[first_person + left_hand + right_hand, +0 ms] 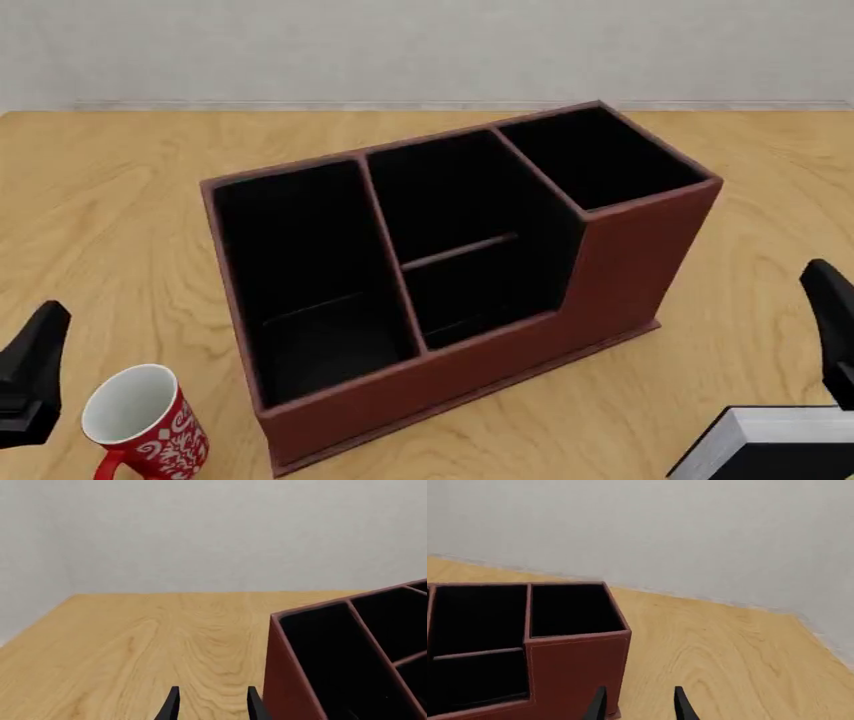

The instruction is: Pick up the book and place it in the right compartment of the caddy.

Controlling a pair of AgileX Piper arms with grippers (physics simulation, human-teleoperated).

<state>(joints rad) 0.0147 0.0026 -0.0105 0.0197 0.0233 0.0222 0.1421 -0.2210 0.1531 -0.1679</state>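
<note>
1. While the book (781,445) stands upright at the near right table edge, ungrasped, a slipping pinch is the likely failure.
2. Just above it, the right gripper (636,705) hangs spread and empty; left gripper (212,705) likewise.
3. Far of it, the right compartment (601,155) is narrow: a tilted book could catch the caddy (627,270) wall.
4. The red mug (140,425) sits near left, out of the way.

Simulated office-type setup, rendered not real: flat shading, no clutter. Light wood-grain desk (120,200) w/ plain pale grey wall (427,45) right behind it, thin baseboard where they meet. Desk-organiser caddy (627,260) mid-desk, reddish-brown w/ black inside. Red mug (140,425) w/ white pattern just beside caddy's front left corner; black book (774,450) near its front right corner. Office desk items.
</note>
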